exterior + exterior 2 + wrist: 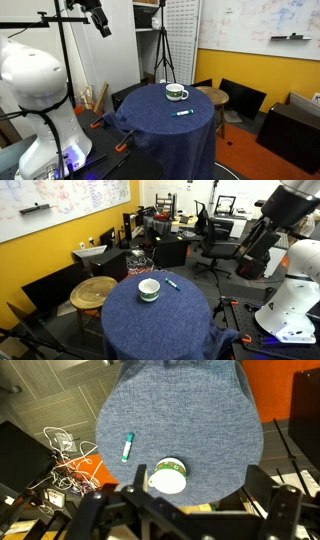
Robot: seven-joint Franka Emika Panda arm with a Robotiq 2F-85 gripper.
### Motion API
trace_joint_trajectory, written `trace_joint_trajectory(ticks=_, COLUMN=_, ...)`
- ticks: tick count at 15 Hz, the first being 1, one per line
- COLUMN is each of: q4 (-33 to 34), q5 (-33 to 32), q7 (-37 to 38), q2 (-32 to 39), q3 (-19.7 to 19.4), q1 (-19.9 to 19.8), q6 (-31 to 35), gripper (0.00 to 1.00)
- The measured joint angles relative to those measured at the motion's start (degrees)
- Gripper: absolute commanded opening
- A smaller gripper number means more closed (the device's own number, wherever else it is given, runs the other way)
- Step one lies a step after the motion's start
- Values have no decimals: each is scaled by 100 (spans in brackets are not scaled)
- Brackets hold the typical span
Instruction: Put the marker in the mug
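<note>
Currently hovering high above the round, blue-draped bench (140,105), holding the pincer (190,508) spread apart and gripping nothing. Looking down in the wrist view at the marker (127,447) lying flat on the cloth, near the mug (168,477) yet not touching it. Seeing, in both exterior views, the mug standing upright toward the bench's rim, the marker just beside it, outside.
</note>
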Motion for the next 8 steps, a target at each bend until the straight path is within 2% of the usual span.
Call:
trace_joint_trajectory(ticks=4, q4=60, q5=-79, q7=-192, q2=-306, q3=-474, q1=-44, q6=-107, gripper=100)
trace_joint_trajectory(ticks=8, q4=485, q5=-113, q7=-544, q2=-405, q3=-910, q1=-244, q6=-808, gripper=100)
